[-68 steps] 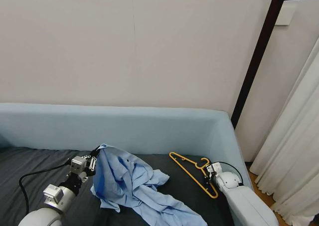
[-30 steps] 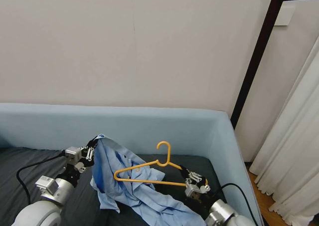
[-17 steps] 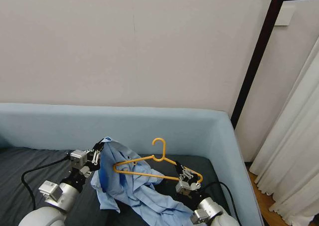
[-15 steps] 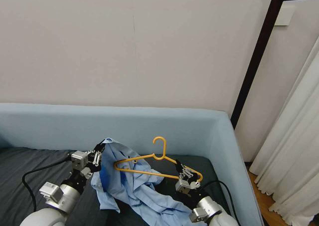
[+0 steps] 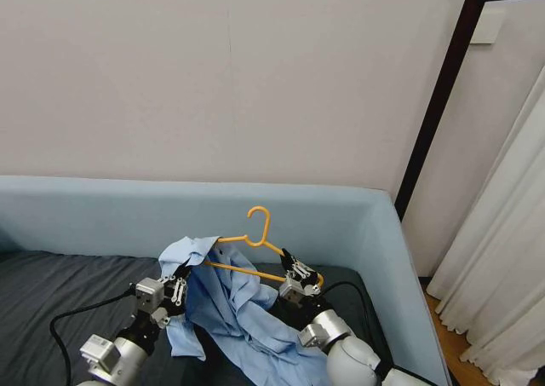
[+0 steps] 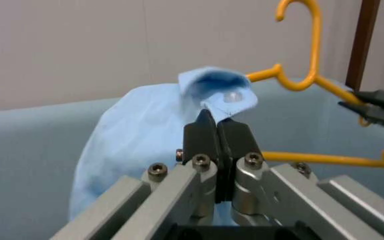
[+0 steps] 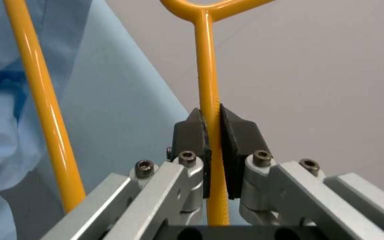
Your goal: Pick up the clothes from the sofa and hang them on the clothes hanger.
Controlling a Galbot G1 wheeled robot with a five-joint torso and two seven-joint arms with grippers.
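Observation:
A light blue shirt [image 5: 228,308] lies bunched on the sofa, its collar lifted. My left gripper [image 5: 180,275] is shut on the fabric just under the collar; in the left wrist view its fingertips [image 6: 215,123] pinch the shirt [image 6: 145,135] near a button. My right gripper [image 5: 299,276] is shut on the right end of an orange hanger [image 5: 256,227], held tilted above the shirt with the hook up. The right wrist view has that gripper [image 7: 212,131] clamped on the hanger's rod [image 7: 207,70]. The hanger's left arm reaches the collar [image 6: 222,87].
The sofa has a pale blue backrest [image 5: 102,211] and a dark seat cushion [image 5: 60,275]. A dark rack pole [image 5: 438,96] rises at the right beside white curtains [image 5: 502,267]. A black cable trails from my left arm.
My right gripper has lifted the hanger off the seat and carried it left and up to the shirt collar. My left gripper shifted slightly right, still holding the shirt.

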